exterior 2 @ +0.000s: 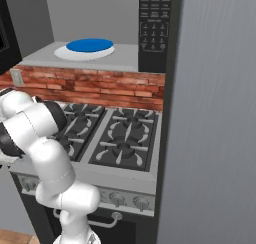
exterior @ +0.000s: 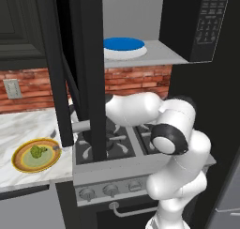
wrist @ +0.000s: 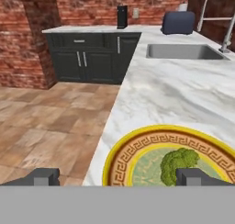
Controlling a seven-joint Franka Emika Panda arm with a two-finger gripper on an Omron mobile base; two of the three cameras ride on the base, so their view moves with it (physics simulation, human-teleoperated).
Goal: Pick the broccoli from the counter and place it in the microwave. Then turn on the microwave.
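The broccoli [wrist: 177, 164], a small lumpy green floret, lies on a yellow-rimmed plate [wrist: 137, 140] on the white marble counter [wrist: 174, 90]. My gripper [wrist: 120, 177] hovers open just over the plate, and the floret sits close inside the right fingertip [wrist: 197, 176]. From the left base view the broccoli [exterior: 37, 151] rests on the same plate [exterior: 19, 163] at the counter's [exterior: 18, 125] front. The microwave [exterior: 208, 21] hangs above the stove with its door [exterior: 91, 73] swung wide open. My arm reaches left behind that door.
A blue plate sits on the white turntable inside the microwave. The black gas stovetop [exterior 2: 117, 135] lies below it. A sink [wrist: 181, 51] with a faucet is set in the counter beyond the plate. A tall grey panel [exterior 2: 215, 113] stands at the right.
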